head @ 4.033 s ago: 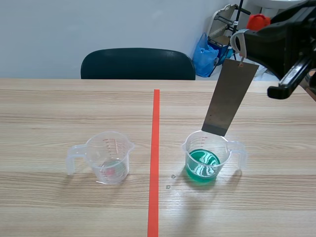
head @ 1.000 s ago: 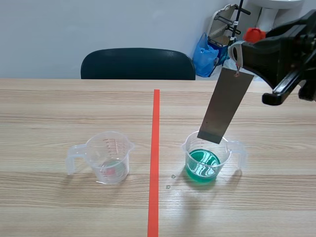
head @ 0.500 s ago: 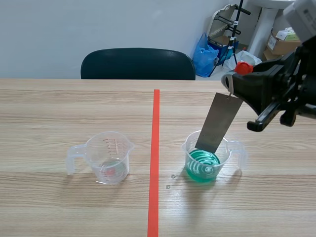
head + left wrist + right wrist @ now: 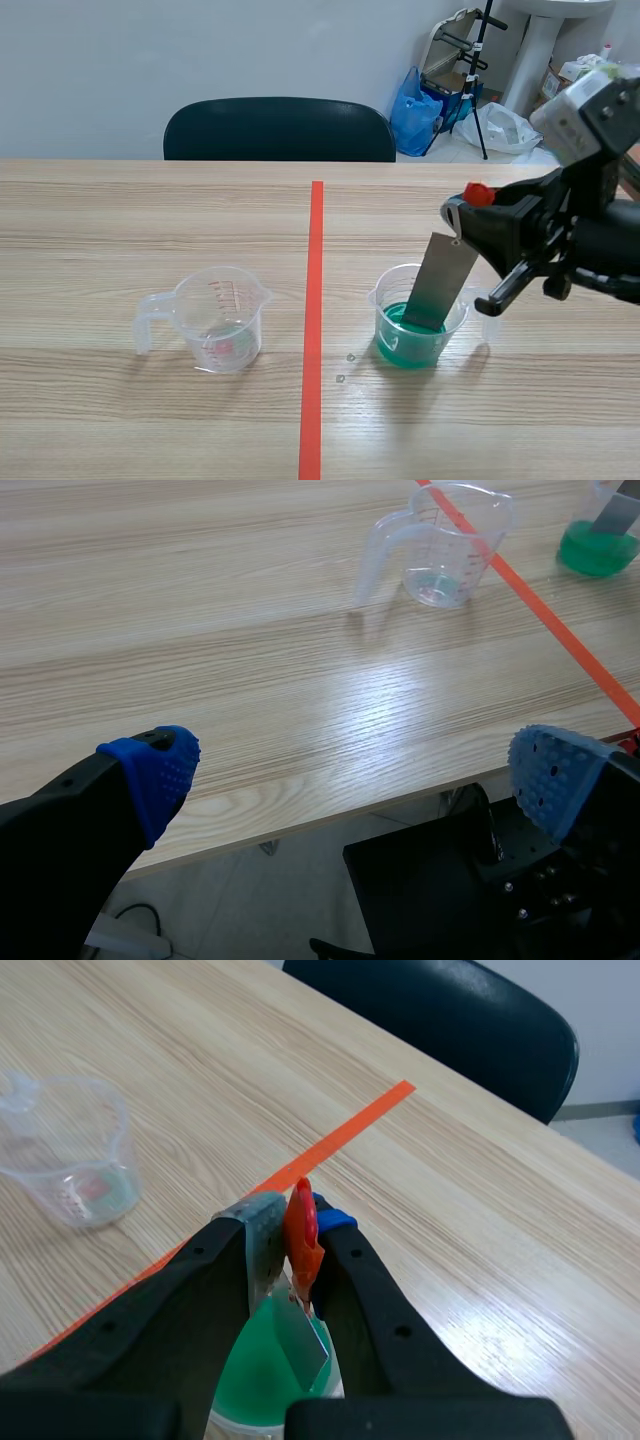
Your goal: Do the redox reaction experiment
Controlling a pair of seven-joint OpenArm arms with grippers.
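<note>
Right gripper (image 4: 468, 207) is clamped on the orange-red clip (image 4: 302, 1228) that carries the metal strip (image 4: 443, 278). I have lowered it at right of centre in the scene view. The strip's lower end was above the rim and now stands in the green liquid (image 4: 398, 345) of the right beaker (image 4: 381, 290). Judgement: the immersion step is under way.

- Strip: flat, thin, dull grey, rectangular, tilted.
- Beakers: clear moulded plastic, handled. The left beaker (image 4: 222, 318) looks nearly empty.
- Left gripper (image 4: 355, 770): spread wide and holding nothing, beyond the near edge of the table (image 4: 120, 220).
</note>
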